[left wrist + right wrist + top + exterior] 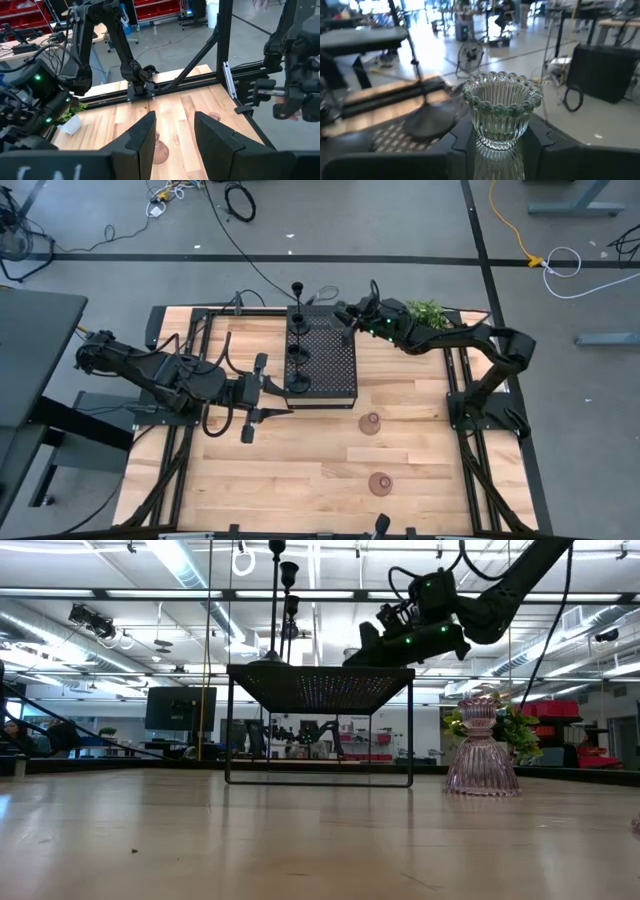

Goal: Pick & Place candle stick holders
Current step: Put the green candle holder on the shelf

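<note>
a wooden surface [300, 470] carries a black perforated block [322, 355]. above its far corner, a clear glass holder [502, 110] is gripped in the right gripper [350, 320] fingers. the left gripper [172, 132] fingers are parted, empty, beside the block.

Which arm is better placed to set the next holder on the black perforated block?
The right. Its pincer is already shut on a clear glass holder, above the far edge of the block. The left pincer is open and empty, beside the block's near left side.
</note>
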`<action>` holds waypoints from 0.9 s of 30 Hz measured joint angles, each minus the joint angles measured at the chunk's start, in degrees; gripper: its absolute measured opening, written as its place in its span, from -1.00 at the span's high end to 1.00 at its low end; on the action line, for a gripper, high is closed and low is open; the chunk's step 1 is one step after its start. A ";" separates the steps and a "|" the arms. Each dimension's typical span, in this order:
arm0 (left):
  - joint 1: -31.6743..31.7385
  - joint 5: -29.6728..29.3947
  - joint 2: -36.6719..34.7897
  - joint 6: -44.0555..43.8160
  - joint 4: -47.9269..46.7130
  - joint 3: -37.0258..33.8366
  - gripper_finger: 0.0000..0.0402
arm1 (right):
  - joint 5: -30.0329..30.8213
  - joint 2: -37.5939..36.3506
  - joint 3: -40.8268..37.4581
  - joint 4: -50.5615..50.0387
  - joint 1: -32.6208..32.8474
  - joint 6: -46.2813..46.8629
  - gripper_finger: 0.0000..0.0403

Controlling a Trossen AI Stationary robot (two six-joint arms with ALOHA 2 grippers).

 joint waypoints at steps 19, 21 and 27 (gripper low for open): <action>0.00 0.01 0.00 0.15 -0.05 0.00 0.31 | -1.54 3.60 0.17 3.36 -0.41 0.26 0.55; 0.00 0.01 0.00 0.15 -0.05 0.00 0.31 | -1.54 3.60 0.17 3.37 -0.41 0.33 0.47; 0.00 0.02 0.00 0.11 -0.05 0.00 0.31 | -1.57 3.69 0.17 3.02 -0.41 2.18 -0.02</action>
